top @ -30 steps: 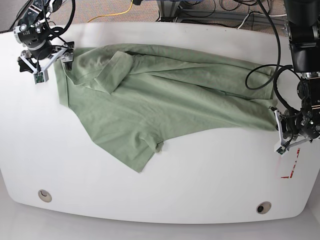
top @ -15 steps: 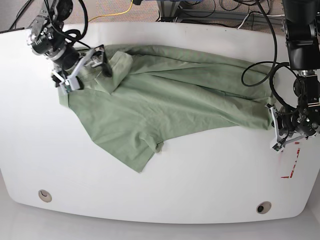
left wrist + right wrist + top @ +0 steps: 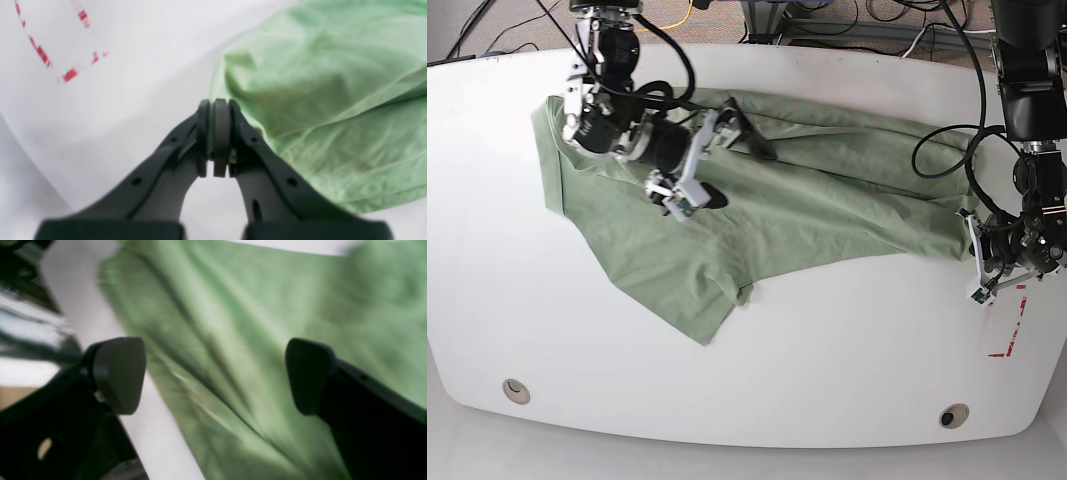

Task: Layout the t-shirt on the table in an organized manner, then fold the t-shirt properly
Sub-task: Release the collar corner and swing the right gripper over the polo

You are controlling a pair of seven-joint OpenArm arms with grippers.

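The sage-green t-shirt [image 3: 817,200] lies crumpled across the white table [image 3: 827,350], with one sleeve [image 3: 702,310] pointing to the front. My right gripper [image 3: 717,160] hovers open over the shirt's left part. In the right wrist view its fingers [image 3: 116,373] stand wide apart above green fabric [image 3: 217,340], with nothing between them. My left gripper [image 3: 975,268] is at the shirt's right edge. In the left wrist view it [image 3: 217,106] is shut, with the shirt's hem [image 3: 300,100] reaching its tips and a thin green sliver pinched between the pads.
Red tape marks [image 3: 1012,330] lie on the table just in front of my left gripper, also seen as red tape [image 3: 43,55] in the left wrist view. Two round cable holes [image 3: 517,390] [image 3: 954,414] sit near the front edge. Cables hang behind the table's far edge.
My right arm swept from the shirt's far-left corner to above its left-middle, still open. The left corner now lies spread out. My left gripper shifted slightly left with the hem.
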